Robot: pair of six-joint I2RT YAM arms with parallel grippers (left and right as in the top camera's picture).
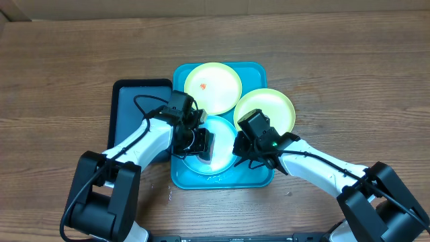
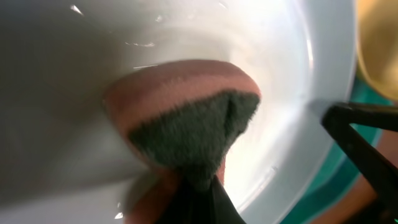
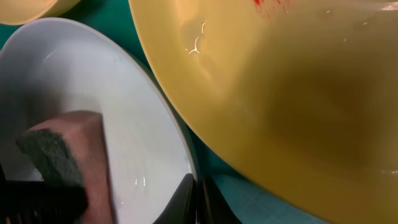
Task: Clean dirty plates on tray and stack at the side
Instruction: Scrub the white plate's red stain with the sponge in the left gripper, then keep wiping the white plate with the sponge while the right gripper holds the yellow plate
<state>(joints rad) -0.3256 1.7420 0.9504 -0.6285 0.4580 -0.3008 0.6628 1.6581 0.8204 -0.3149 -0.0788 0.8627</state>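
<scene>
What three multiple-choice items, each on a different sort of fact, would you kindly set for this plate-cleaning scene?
1. Where does the dark tray lie?
A) beside the teal tray, on the left arm's side
B) on the right arm's side
C) under the teal tray

2. How many plates rest on the teal tray?
A) two
B) three
C) five

3. What is the left pincer doing?
A) hanging open
B) gripping a fork
C) pressing a sponge on the light blue plate

Answers:
1 A: the overhead view shows it next to the left arm.
2 B: there are two yellow-green plates and the light blue plate.
3 C: the left wrist view shows the sponge clamped and pressed against the plate.
</scene>
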